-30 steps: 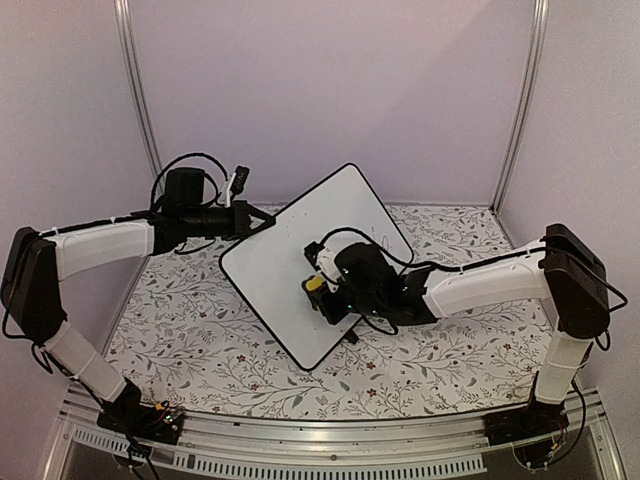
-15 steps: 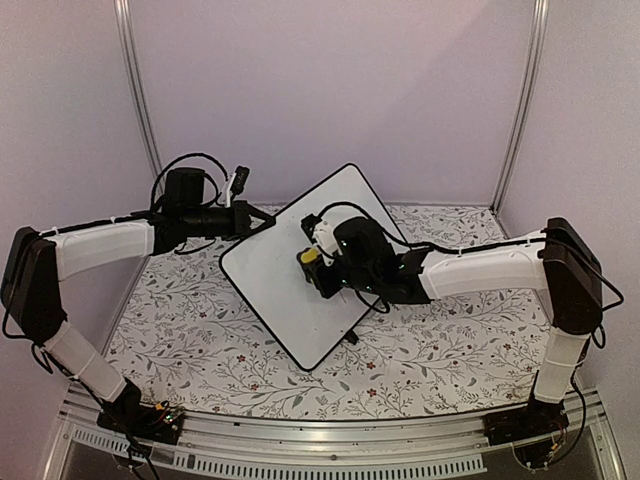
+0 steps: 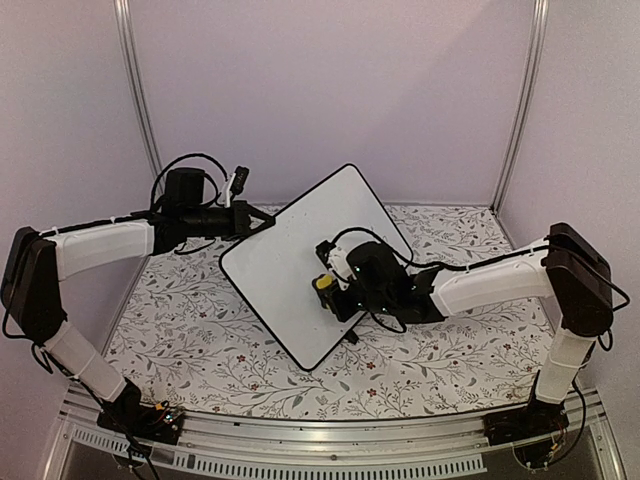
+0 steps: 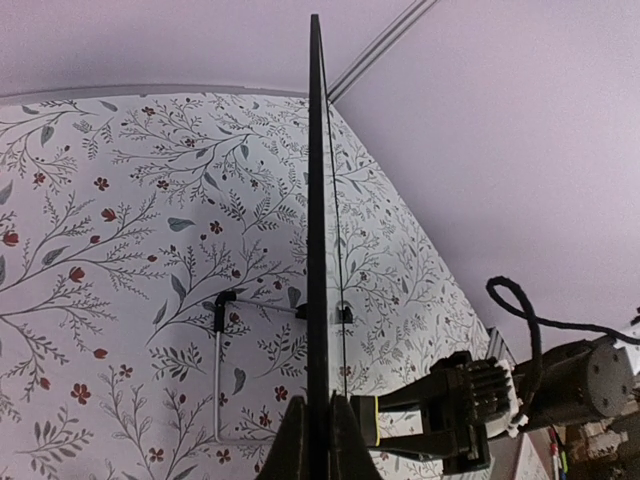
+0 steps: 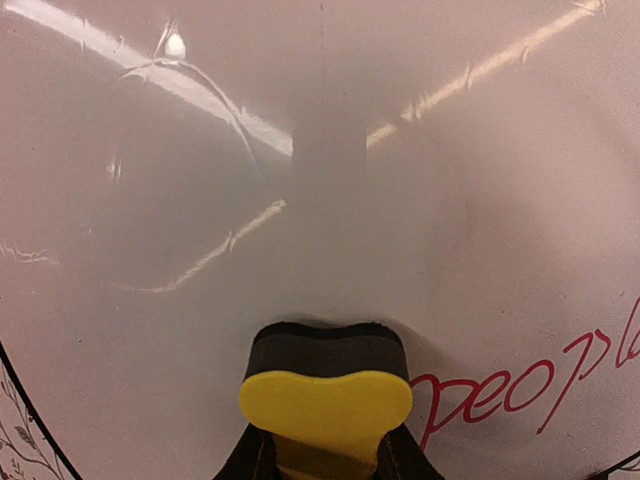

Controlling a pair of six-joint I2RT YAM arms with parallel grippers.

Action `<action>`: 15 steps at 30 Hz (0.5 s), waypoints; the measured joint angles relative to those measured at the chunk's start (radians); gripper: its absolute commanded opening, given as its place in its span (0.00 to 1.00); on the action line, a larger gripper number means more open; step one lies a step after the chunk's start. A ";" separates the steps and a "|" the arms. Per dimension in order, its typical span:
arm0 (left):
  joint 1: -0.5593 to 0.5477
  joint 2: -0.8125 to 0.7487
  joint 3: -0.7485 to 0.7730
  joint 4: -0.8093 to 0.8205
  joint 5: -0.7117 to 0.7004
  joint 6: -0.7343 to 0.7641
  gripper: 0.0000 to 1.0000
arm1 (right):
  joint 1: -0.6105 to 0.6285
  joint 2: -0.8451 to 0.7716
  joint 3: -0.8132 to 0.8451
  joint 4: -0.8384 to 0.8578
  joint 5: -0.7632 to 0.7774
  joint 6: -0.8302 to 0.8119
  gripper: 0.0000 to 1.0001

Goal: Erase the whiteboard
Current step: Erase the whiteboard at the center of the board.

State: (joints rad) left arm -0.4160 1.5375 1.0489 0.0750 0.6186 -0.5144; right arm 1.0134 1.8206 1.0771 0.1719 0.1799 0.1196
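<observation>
Compared with half a second ago, the right gripper [image 3: 330, 286] has slid down and slightly to the right across the whiteboard [image 3: 280, 265], so the yellow-and-black eraser [image 3: 323, 284] now sits lower on the face, close to where it was a full second ago. The left arm and the board itself have not shifted over that second. The whiteboard stands propped on the floral tablecloth [image 3: 200, 340] at mid-table, turned so that it reads as a diamond from the top camera, with one corner near the back wall and another toward the arms. The left gripper [image 3: 260, 224] is clamped on the board's upper-left edge. Its wrist camera sees the board edge-on as a thin black line [image 4: 316, 200], with the two fingers [image 4: 292, 445] pressed together around the frame. On the board's back side, a white wire stand [image 4: 218, 370] with small black feet rests on the cloth. The right gripper's fingers [image 5: 262, 458] are closed on the eraser [image 5: 325, 395], whose dark pad is pressed against the board face [image 5: 200, 250]. Red handwriting [image 5: 500, 390] remains just beside the eraser on the right of that view, while the surface above it looks wiped, showing only faint smears and reflections.
</observation>
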 measured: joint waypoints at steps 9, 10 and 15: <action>0.000 0.000 0.000 0.000 0.001 -0.002 0.00 | 0.002 -0.001 0.003 -0.020 0.001 0.007 0.00; 0.000 0.000 0.000 0.000 0.002 -0.003 0.00 | 0.002 0.000 0.013 -0.033 0.001 0.004 0.00; 0.000 0.000 0.000 0.001 0.002 -0.003 0.00 | 0.002 0.028 0.111 -0.064 0.009 -0.020 0.00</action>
State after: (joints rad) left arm -0.4160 1.5375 1.0489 0.0757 0.6205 -0.5171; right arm 1.0153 1.8484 1.1885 0.1078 0.1886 0.0994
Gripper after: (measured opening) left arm 0.029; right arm 0.252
